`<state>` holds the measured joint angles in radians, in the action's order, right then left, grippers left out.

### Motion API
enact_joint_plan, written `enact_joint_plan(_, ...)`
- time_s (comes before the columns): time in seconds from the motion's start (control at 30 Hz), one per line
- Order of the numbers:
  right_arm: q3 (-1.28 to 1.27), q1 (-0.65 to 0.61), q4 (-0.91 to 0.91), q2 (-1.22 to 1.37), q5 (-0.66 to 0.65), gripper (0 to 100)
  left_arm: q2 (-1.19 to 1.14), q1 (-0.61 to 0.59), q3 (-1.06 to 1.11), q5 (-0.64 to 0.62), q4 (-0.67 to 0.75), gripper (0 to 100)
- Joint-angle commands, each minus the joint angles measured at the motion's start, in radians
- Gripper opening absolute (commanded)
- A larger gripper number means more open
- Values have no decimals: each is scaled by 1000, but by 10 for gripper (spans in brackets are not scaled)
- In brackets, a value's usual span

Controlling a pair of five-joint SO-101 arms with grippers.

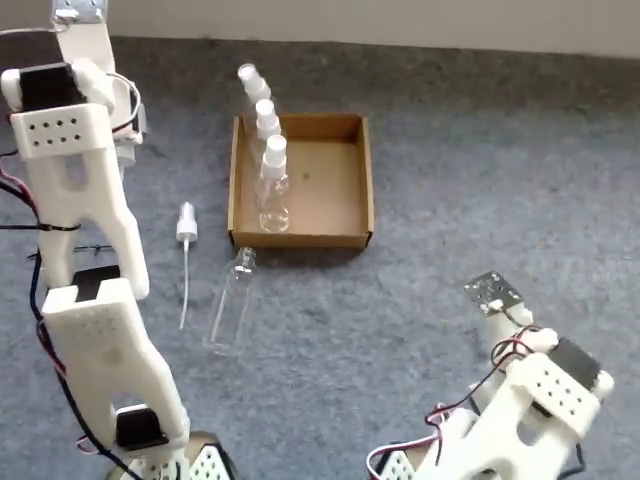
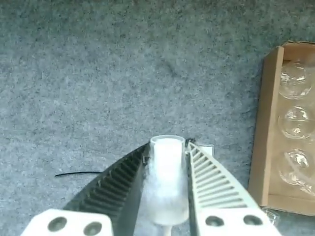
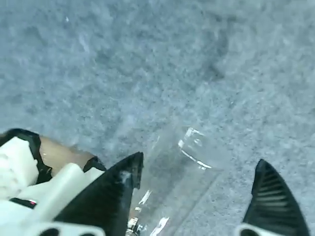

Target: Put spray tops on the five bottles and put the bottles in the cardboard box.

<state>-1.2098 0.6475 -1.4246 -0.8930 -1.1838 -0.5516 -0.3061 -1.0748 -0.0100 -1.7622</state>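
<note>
My left gripper (image 2: 167,143) is shut on a white spray top (image 2: 166,162) above the carpet, left of the cardboard box (image 1: 353,180). Three capped bottles (image 1: 272,185) stand along the box's left wall. An uncapped clear bottle (image 1: 231,298) lies on the carpet in front of the box, with a loose spray top (image 1: 186,222) and its tube beside it. My right gripper (image 3: 199,161) is open around another clear bottle (image 3: 182,172), which rests against one jaw with a gap to the other. The right arm (image 1: 540,392) sits at the front right.
Grey carpet covers the whole table. The box's right half (image 1: 330,175) is bare cardboard. The left arm's white links (image 1: 85,230) run along the left side, close to the loose spray top. Open carpet lies right of the box.
</note>
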Motion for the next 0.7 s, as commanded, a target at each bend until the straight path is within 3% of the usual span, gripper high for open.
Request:
enact_joint_plan(0.0, -53, -8, -7, 15, 14, 304, 70, -10, -2, 9, 2, 91)
enact_joint_plan(0.17, -56, -5, -7, 15, 14, 299, 67, -7, -2, 9, 2, 91)
enact_joint_plan(0.47, 21, 90, -10, 15, 32, 85, 67, -12, -2, 9, 3, 91)
enact_joint_plan(0.67, 85, 107, -13, 15, 78, 60, 67, -10, -2, 9, 3, 91)
